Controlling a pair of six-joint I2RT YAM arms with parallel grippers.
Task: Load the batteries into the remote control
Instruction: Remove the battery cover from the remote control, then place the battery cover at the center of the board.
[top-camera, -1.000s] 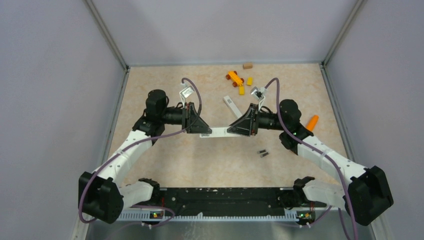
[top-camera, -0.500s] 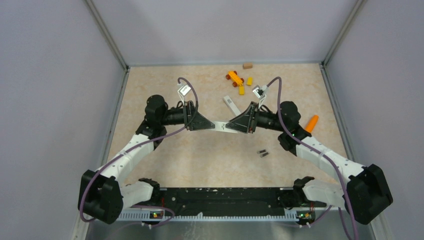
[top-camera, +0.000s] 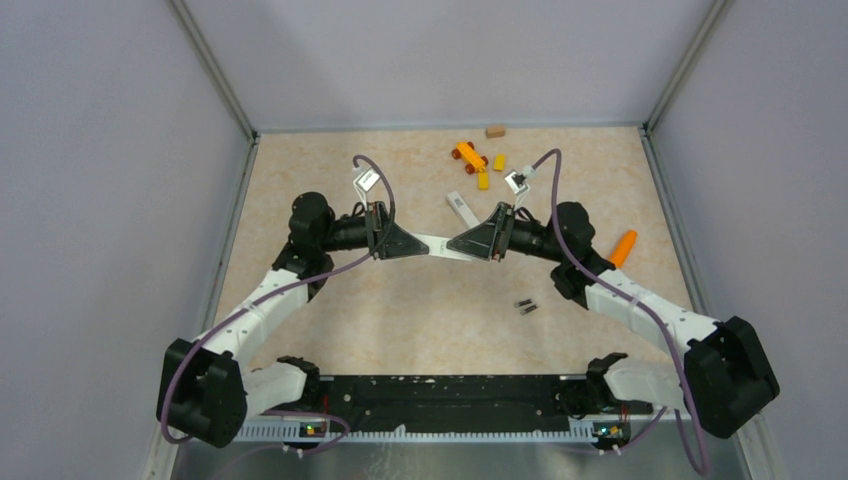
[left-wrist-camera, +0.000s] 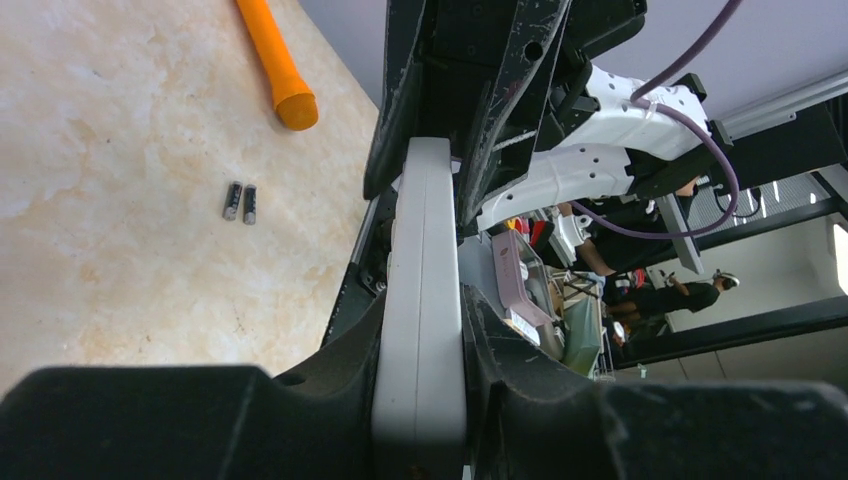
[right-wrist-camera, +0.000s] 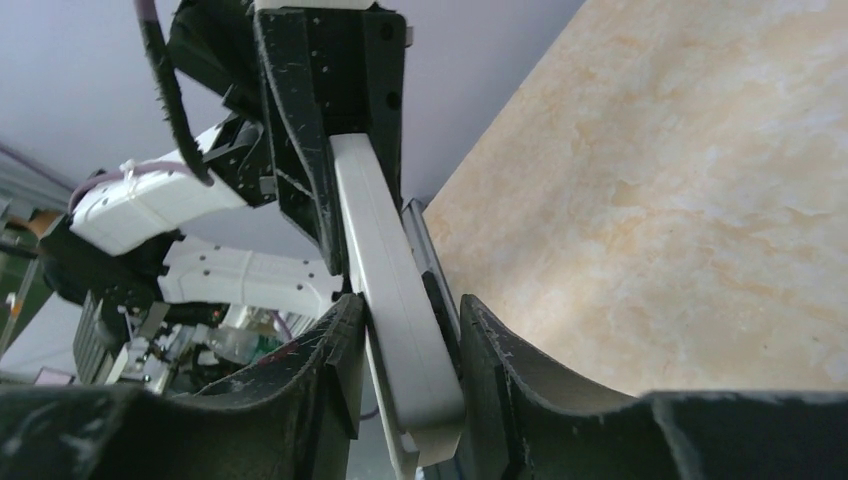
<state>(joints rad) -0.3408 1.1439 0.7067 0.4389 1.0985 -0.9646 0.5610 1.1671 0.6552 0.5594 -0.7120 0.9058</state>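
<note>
The white remote control (top-camera: 433, 246) hangs level above the table, with a gripper at each end. My left gripper (top-camera: 412, 244) is shut on its left end, and the left wrist view shows the remote (left-wrist-camera: 425, 230) clamped between the fingers. My right gripper (top-camera: 454, 245) is opening around its right end, also seen in the right wrist view (right-wrist-camera: 375, 230). The two dark batteries (top-camera: 525, 305) lie side by side on the table, in front of the right gripper; they also show in the left wrist view (left-wrist-camera: 239, 202). Another white remote lies on the table behind the held one.
An orange carrot-shaped toy (top-camera: 623, 246) lies at the right, beside the right arm. Yellow and orange toy bricks (top-camera: 475, 158) and a small brown block (top-camera: 495, 131) sit near the back wall. Walls enclose the table on three sides.
Both grippers have moved away from the arm bases with the remote and drawn closer together. The batteries and the other remote have not moved.
</note>
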